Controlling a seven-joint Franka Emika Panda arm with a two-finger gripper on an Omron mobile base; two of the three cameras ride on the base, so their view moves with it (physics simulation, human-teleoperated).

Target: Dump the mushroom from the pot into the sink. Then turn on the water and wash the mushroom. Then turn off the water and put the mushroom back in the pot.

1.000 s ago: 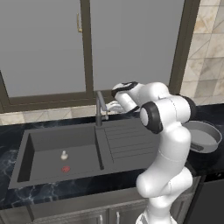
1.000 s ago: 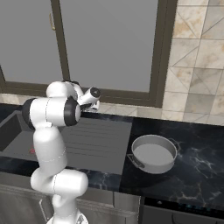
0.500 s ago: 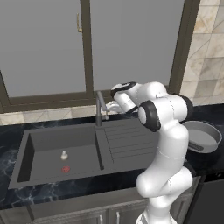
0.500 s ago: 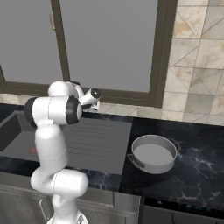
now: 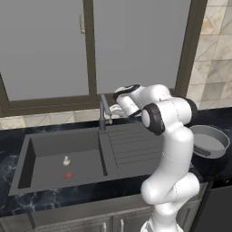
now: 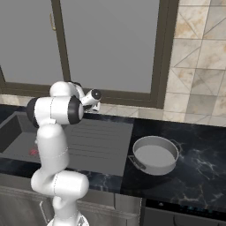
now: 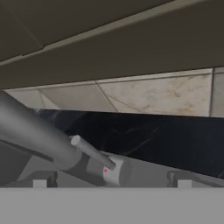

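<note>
- Left base view: arm bent toward the faucet (image 5: 103,113); gripper (image 5: 114,108) spread wide, just beside it, holding nothing.
- Black marble counter (image 5: 68,199) below; window (image 5: 90,45) behind.

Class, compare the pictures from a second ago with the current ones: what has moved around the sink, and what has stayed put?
Only the arm has moved slightly. The open tool is still beside the faucet, gripping nothing. The mushroom still lies in the sink, and the pot stays on the counter.
</note>
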